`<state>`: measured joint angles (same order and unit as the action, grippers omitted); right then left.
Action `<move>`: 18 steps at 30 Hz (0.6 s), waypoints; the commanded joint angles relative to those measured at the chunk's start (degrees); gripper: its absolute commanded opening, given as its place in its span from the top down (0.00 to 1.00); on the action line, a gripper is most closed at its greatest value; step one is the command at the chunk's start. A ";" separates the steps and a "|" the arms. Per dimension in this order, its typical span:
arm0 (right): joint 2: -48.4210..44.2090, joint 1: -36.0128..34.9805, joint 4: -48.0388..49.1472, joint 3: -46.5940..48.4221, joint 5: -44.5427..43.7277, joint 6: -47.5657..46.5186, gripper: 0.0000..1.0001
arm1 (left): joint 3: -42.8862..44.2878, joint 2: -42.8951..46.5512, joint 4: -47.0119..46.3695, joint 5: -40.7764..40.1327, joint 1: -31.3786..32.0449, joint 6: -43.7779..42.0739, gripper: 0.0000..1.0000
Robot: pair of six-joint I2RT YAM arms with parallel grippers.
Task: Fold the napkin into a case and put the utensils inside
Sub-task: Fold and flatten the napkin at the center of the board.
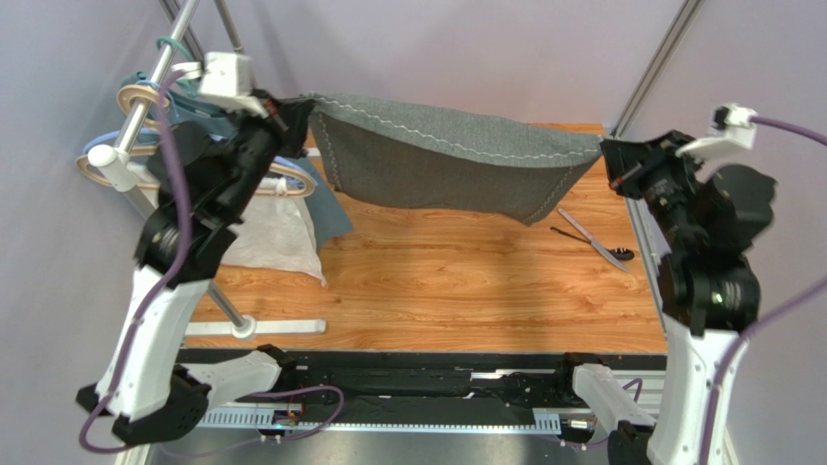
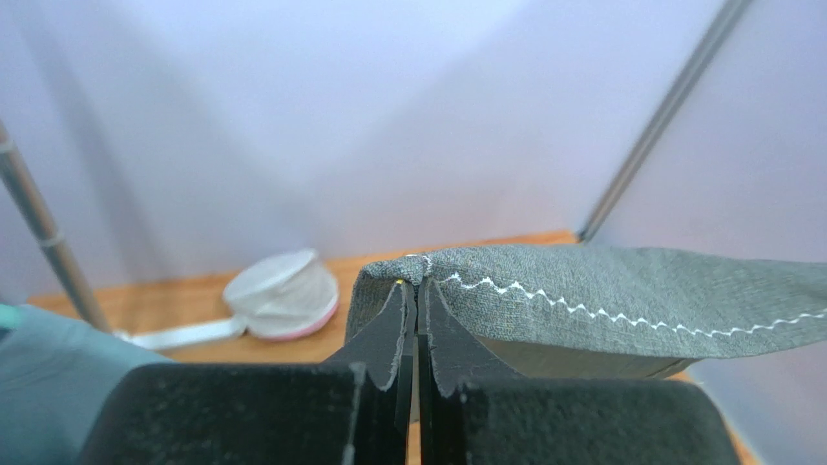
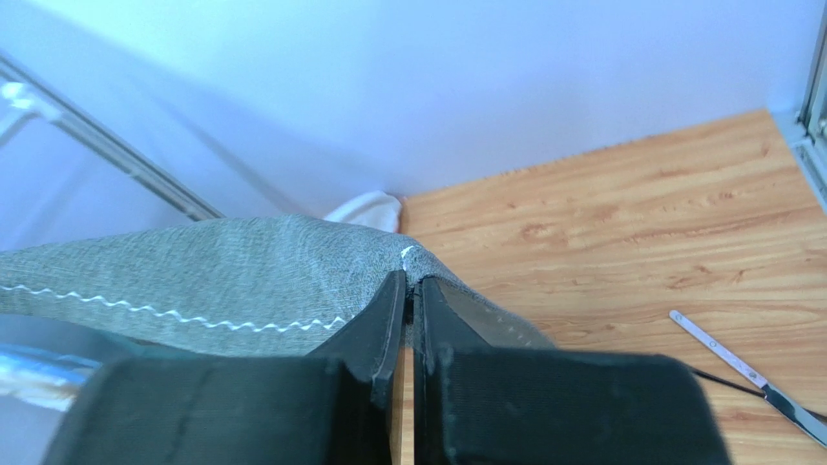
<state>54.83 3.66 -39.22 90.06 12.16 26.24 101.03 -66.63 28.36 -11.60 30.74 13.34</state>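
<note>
The dark grey napkin (image 1: pixel 442 160) hangs in the air above the wooden table, stretched between both arms, its pale zigzag stitching along the top edge. My left gripper (image 1: pixel 306 105) is shut on its left corner (image 2: pixel 419 269). At the other end my right gripper (image 1: pixel 604 147) is shut on the right corner (image 3: pixel 413 263). The cloth sags in the middle and drapes down toward the table. The utensils lie on the table at the right: a silver knife (image 1: pixel 592 237) and a black piece (image 1: pixel 578 239) crossing it, also partly seen as the knife (image 3: pixel 743 366) in the right wrist view.
A metal stand with hangers (image 1: pixel 146 107) rises at the left, carrying a teal-blue garment (image 1: pixel 320 194) and a white towel (image 1: pixel 277 237); its white base (image 1: pixel 254 327) sits near the front. A white round object (image 2: pixel 281 295) lies on the table behind the napkin. Frame posts (image 1: pixel 650 68) stand at the back right.
</note>
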 commanded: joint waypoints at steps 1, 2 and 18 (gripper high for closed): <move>-5.68 -0.15 -8.14 5.55 -0.04 2.23 1.00 | 0.12 7.03 0.47 7.81 0.02 1.24 1.00; -6.57 -0.15 -9.89 7.04 0.31 2.67 1.00 | 0.65 8.26 0.90 8.08 0.02 1.25 1.00; -7.29 -0.15 -7.81 4.97 -7.50 0.57 1.00 | -0.67 6.19 6.87 1.94 0.02 4.84 1.00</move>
<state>44.40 3.66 -49.78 103.31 9.76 29.43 101.08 -52.84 32.34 -4.71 30.74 16.69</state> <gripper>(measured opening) 0.024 0.009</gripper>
